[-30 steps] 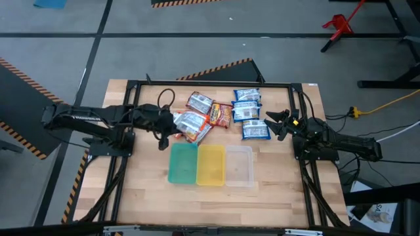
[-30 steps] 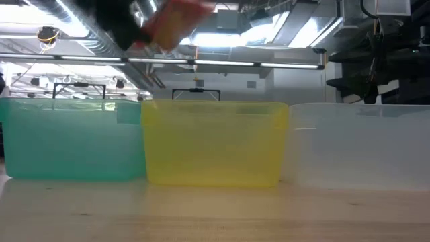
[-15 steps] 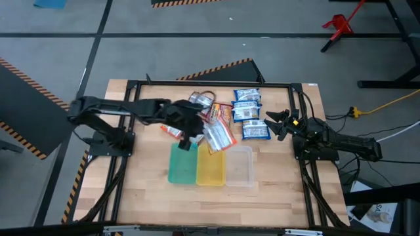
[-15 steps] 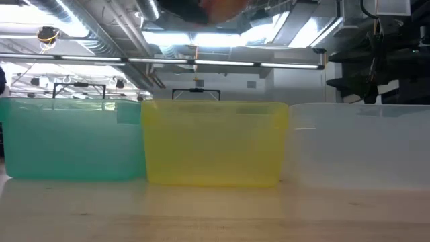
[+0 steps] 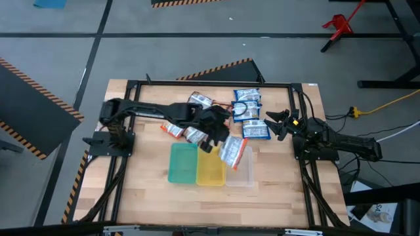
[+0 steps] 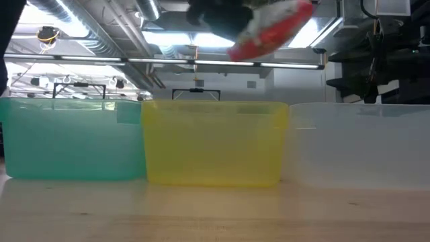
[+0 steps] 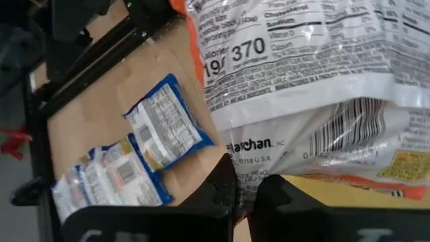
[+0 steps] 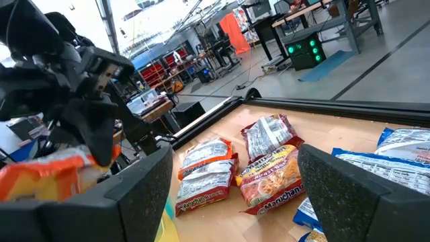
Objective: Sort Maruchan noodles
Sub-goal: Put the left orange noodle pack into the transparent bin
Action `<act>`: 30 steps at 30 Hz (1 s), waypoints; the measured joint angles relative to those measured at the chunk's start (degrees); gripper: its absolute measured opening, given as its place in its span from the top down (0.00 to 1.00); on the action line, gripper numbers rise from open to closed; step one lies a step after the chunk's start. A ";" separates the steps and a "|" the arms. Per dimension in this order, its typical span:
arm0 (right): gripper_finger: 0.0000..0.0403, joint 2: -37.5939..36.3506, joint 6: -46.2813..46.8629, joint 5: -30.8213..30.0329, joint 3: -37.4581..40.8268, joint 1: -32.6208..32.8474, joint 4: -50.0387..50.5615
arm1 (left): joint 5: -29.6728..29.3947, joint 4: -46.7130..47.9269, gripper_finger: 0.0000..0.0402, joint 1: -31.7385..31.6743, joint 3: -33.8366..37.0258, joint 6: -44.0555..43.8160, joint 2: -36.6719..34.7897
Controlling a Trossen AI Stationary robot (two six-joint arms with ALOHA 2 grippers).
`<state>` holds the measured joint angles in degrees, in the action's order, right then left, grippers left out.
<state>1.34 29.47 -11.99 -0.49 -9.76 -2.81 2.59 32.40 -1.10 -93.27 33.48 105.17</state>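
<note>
My left gripper (image 5: 221,139) is shut on an orange-and-white Maruchan packet (image 5: 233,153), high over the yellow tray (image 5: 210,167) and the clear tray (image 5: 241,172). In the low view the packet (image 6: 272,30) hangs tilted above the trays. Other packets lie flat on the far half of the table: three blue-and-white ones (image 5: 247,110), and orange-and-white and dark red ones (image 5: 200,100) partly hidden by my left arm. My right gripper (image 5: 279,124) is open, holds nothing and rests by the right edge next to the blue packets. My left gripper pinches the orange-and-white packet between its two fingers at one edge (image 7: 246,180), shown in the left wrist view. The packet (image 7: 316,87) is lifted clear of the table and hangs tilted beyond the fingers, its printed back facing the camera.
The green tray (image 5: 183,164), the yellow tray and the clear tray stand side by side at the table's middle. A black frame (image 5: 197,84) runs around the table. The part of the wooden table (image 5: 210,200) nearer than the trays is bare. The right wrist view shows more packets (image 8: 272,158).
My left gripper has swung from the left side of the packet pile toward the table's right and near side, passing over the green and yellow trays. The orange-and-white packet came up with it, lifted clear of the pile, and now hangs over the yellow and clear trays.
</note>
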 joint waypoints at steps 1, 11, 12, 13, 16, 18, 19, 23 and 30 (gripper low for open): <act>0.24 0.00 0.00 0.00 0.00 0.00 0.00 | 0.04 -0.07 0.99 0.02 -0.97 -1.24 1.21; 0.24 0.01 -0.30 0.02 0.00 0.00 0.02 | 0.07 -0.27 0.99 0.91 -4.31 -9.11 8.28; 0.24 0.00 -0.55 0.02 0.00 0.00 0.02 | 0.06 -0.55 0.99 1.12 -4.31 -10.03 8.95; 0.24 0.02 -0.94 0.02 0.00 0.00 0.02 | -0.04 -0.89 0.99 1.30 -4.31 -11.22 9.51; 0.24 0.02 -1.33 0.02 0.00 0.00 0.02 | -0.07 -1.83 0.99 1.92 -4.31 -13.85 10.71; 0.24 0.01 -1.36 0.02 0.00 0.00 0.02 | -0.25 -2.30 0.99 2.41 -4.31 -15.19 10.96; 0.24 0.01 -1.43 0.02 0.00 0.00 0.02 | -0.77 -3.17 0.99 2.62 -4.31 -15.88 11.14; 0.24 0.01 -1.46 0.02 0.00 0.00 0.02 | -2.22 -3.86 0.99 3.18 -4.40 -19.40 11.82; 0.24 0.00 -1.44 0.17 0.00 0.00 0.04 | -2.55 -4.15 0.99 4.62 -4.40 -21.28 15.17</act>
<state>1.34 28.03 -11.82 -0.49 -9.76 -2.76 0.04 28.26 3.52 -97.66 12.20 120.34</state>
